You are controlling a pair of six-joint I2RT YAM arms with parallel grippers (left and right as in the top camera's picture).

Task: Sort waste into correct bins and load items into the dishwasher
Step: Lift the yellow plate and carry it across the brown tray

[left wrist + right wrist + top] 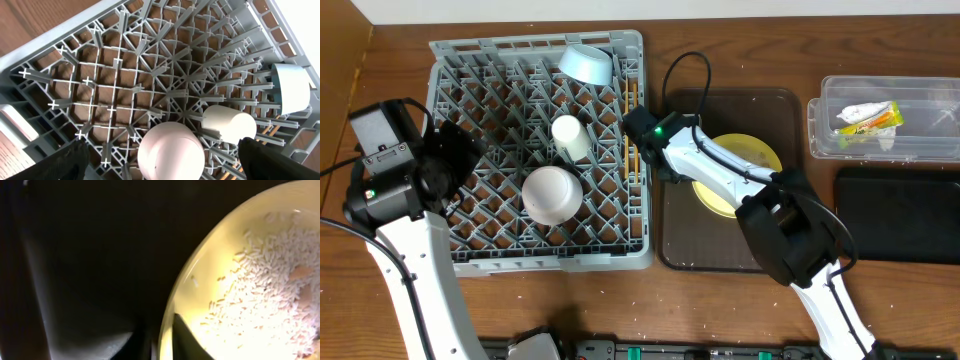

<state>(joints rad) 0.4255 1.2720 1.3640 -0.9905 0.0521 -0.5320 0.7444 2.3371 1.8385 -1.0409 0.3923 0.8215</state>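
Note:
The grey dishwasher rack (pixel 470 230) holds an upturned light blue bowl (pixel 586 63), a cream cup (pixel 570 138) on its side and an upturned pinkish-white bowl (pixel 552 194). Wooden chopsticks (pixel 630 130) lie along its right edge. My left gripper (pixel 165 157) hangs open over the rack's left edge, to the left of the pinkish-white bowl (pixel 170 150), touching nothing. The pale yellow plate (pixel 750 152) rests on the brown tray (pixel 720 250). Pale rice crumbs (pixel 270 280) cover the plate. My right gripper (pixel 162 340) is shut on the plate's rim (pixel 167 305), one finger inside and one outside.
A clear tub (pixel 820 125) at the back right holds a yellow-green wrapper (pixel 872 120) and a white paper wad (pixel 860 109). A flat black tray (pixel 900 215) lies in front of it. My right arm (pixel 720 165) crosses over the brown tray.

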